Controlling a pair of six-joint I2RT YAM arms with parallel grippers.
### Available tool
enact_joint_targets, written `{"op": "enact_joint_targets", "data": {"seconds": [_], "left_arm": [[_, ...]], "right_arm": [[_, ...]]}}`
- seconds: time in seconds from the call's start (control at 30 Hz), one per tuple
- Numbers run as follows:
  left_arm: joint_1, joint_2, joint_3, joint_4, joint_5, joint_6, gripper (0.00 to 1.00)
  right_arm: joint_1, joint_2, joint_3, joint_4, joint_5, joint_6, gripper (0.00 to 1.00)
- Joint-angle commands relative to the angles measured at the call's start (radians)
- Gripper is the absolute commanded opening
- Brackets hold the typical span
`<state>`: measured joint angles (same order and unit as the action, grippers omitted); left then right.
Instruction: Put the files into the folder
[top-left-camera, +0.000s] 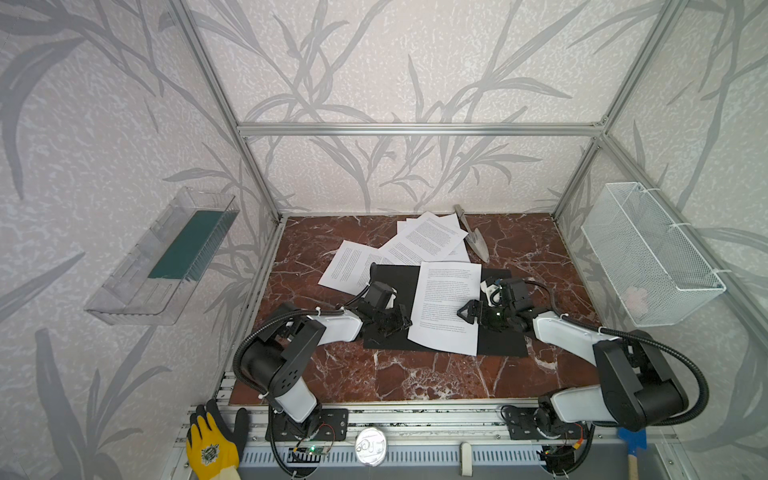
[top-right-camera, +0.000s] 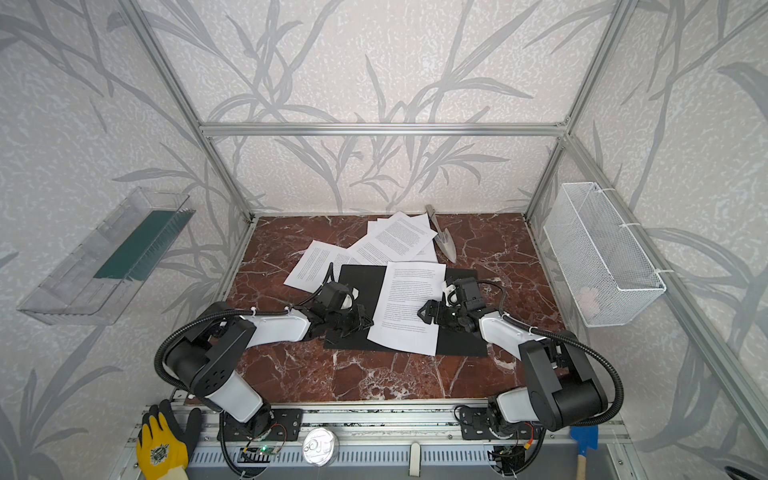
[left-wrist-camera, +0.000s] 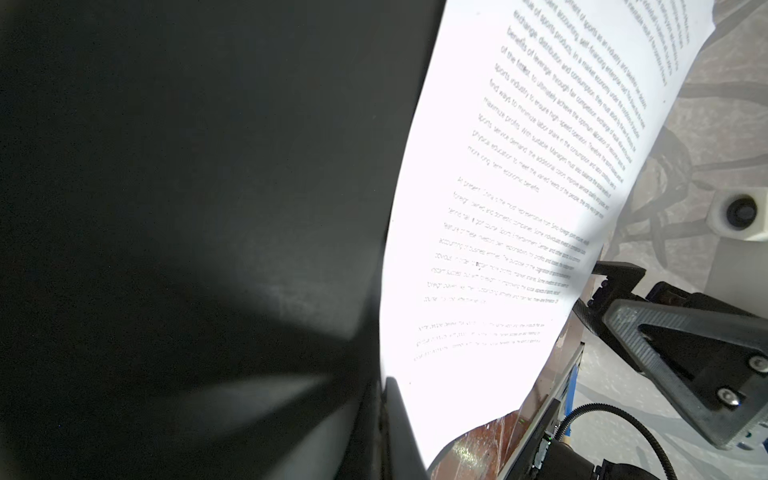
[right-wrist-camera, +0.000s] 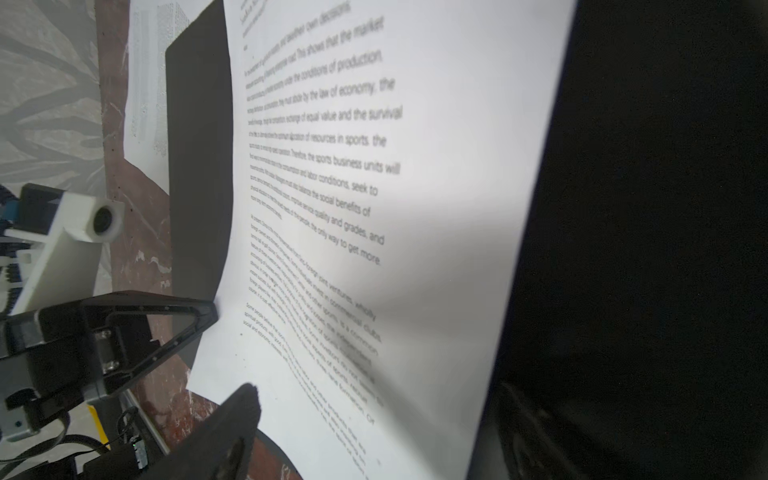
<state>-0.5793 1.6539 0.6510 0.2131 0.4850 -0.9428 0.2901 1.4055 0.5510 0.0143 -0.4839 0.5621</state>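
The black folder (top-left-camera: 395, 282) (top-right-camera: 361, 286) lies flat on the marble table. One file, a white printed sheet (top-left-camera: 449, 307) (top-right-camera: 411, 307) (left-wrist-camera: 519, 208) (right-wrist-camera: 415, 208), rests on it. My left gripper (top-left-camera: 405, 322) (top-right-camera: 368, 322) (left-wrist-camera: 384, 415) is shut on that sheet's left edge, low over the folder. My right gripper (top-left-camera: 463, 311) (top-right-camera: 424, 311) (left-wrist-camera: 594, 291) stands open at the sheet's right edge, with one finger (right-wrist-camera: 237, 419) above the paper. Several more files (top-left-camera: 428, 237) (top-right-camera: 399, 237) lie fanned behind the folder, one (top-left-camera: 349, 266) partly under its far left corner.
A metal trowel (top-left-camera: 473, 239) (top-right-camera: 444, 241) lies at the back beside the loose sheets. A white wire basket (top-left-camera: 652, 257) hangs on the right wall. A clear tray (top-left-camera: 137, 291) with a green pad hangs on the left wall. A yellow glove (top-left-camera: 212, 444) and a round tin (top-left-camera: 370, 446) sit on the front rail.
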Motion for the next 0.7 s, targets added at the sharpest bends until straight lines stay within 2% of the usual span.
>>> {"op": "enact_joint_targets", "data": {"seconds": [0.0,0.23,0.43,0.6,0.67], "left_arm": [[0.005,0.016,0.002,0.013,0.018,0.006,0.00],[0.004,0.058,0.020,0.007,0.023,0.017,0.00],[0.005,0.074,0.022,0.019,0.032,0.013,0.00],[0.005,0.070,0.020,0.027,0.039,0.011,0.00],[0.005,0.070,0.018,0.038,0.044,0.007,0.00]], "right_arm": [[0.007,-0.025,-0.020,0.079,-0.046,0.028,0.87],[0.007,-0.082,-0.046,0.105,-0.091,0.058,0.76],[0.007,-0.177,-0.055,0.039,-0.062,0.049,0.65],[0.010,-0.202,-0.063,0.016,-0.042,0.046,0.52],[0.013,-0.193,-0.065,0.015,-0.031,0.043,0.50]]}}
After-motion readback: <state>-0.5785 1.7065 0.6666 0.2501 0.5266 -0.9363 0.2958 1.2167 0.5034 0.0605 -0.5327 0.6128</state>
